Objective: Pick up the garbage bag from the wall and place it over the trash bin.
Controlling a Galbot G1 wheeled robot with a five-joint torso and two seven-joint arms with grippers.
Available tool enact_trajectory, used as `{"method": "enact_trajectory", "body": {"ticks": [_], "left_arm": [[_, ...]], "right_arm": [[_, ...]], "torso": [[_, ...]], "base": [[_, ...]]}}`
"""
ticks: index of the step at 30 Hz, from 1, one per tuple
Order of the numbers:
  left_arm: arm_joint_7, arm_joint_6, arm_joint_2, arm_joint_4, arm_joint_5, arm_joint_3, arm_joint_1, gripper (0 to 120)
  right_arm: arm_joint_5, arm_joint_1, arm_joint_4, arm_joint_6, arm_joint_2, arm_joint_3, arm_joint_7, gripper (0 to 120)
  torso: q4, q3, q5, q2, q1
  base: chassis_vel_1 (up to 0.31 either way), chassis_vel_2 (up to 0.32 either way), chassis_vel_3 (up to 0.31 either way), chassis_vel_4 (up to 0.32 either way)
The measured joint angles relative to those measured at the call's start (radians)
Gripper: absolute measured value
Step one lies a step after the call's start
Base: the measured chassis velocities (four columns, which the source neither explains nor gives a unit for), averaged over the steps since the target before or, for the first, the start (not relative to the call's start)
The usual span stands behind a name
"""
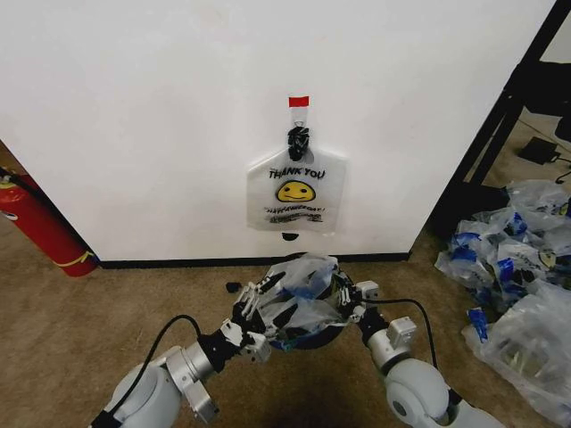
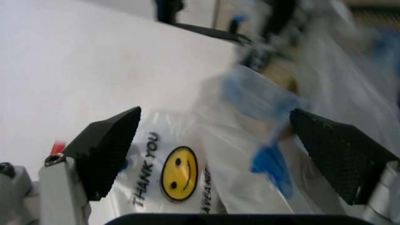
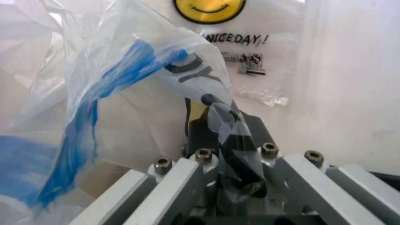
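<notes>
The garbage bag (image 1: 303, 299), thin see-through plastic with blue patches, is bunched between my two grippers low in front of the white wall (image 1: 152, 116). It lies over the dark trash bin (image 1: 323, 337), whose rim peeks out beneath it. My left gripper (image 1: 259, 301) is at the bag's left side; in the left wrist view its jaws (image 2: 222, 154) stand wide open with the blue-patched film (image 2: 262, 108) beyond them. My right gripper (image 1: 350, 299) is at the bag's right side, and its fingers (image 3: 218, 131) are shut on a strip of the film (image 3: 187, 70).
A second smiley "THANK YOU" bag (image 1: 297, 190) hangs from a hook (image 1: 298, 138) under a red tape mark (image 1: 298, 101). A red fire extinguisher (image 1: 40, 227) leans at the left. A pile of clear bags (image 1: 517, 267) and a black frame (image 1: 500, 116) stand at the right.
</notes>
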Motion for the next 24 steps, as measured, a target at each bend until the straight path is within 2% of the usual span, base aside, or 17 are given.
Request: {"method": "enact_trajectory", "body": {"ticks": [3,6,9,11,15,16,20,24], "left_arm": [[-0.007,-0.007,-0.018,0.022,0.085,0.004,-0.026,86],[-0.01,-0.006,-0.025,0.027,0.114,0.007,-0.037,79],[-0.012,0.011,-0.029,0.038,0.155,0.009,-0.055,65],[-0.012,0.014,-0.028,0.042,0.163,0.009,-0.057,61],[-0.013,0.023,-0.025,0.058,0.201,0.001,-0.063,44],[-0.013,0.026,-0.025,0.059,0.208,-0.002,-0.065,42],[-0.014,0.033,-0.026,0.06,0.211,-0.002,-0.067,47],[-0.021,0.04,-0.029,0.051,0.191,0.002,-0.059,35]], "right_arm": [[-0.009,0.0,0.0,0.0,0.009,-0.002,-0.002,1],[-0.016,0.0,0.0,0.0,0.015,-0.002,-0.002,1],[-0.022,-0.002,0.003,0.0,0.018,-0.003,-0.003,1],[-0.022,-0.003,0.005,-0.001,0.017,-0.003,-0.003,1],[-0.021,-0.005,0.018,-0.004,0.015,-0.002,-0.003,1],[-0.02,-0.005,0.02,-0.004,0.015,-0.002,-0.003,1],[-0.019,-0.005,0.025,-0.006,0.016,-0.002,-0.003,1],[-0.018,-0.005,0.024,-0.006,0.019,-0.002,-0.002,1]], "torso": [[-0.0001,0.0,0.0,0.0,0.0],[-0.0001,0.0,0.0001,0.0,0.0],[-0.0001,0.0,0.0001,0.0,0.0],[-0.0002,0.0,0.0001,0.0,0.0],[-0.0001,0.0,0.0001,0.0,0.0],[-0.0001,0.0,0.0,0.0,0.0],[-0.0001,0.0,0.0001,0.0,0.0],[-0.0001,0.0,0.0001,0.0,0.0]], "base": [[0.0,0.0,0.0,0.0],[0.0,0.0,0.0,0.0],[0.0,0.0,0.0,0.0],[0.0,0.0,0.0,0.0],[0.0,0.0,0.0,0.0],[0.0,0.0,0.0,0.0],[0.0,0.0,0.0,0.0],[0.0,0.0,0.0,0.0]]}}
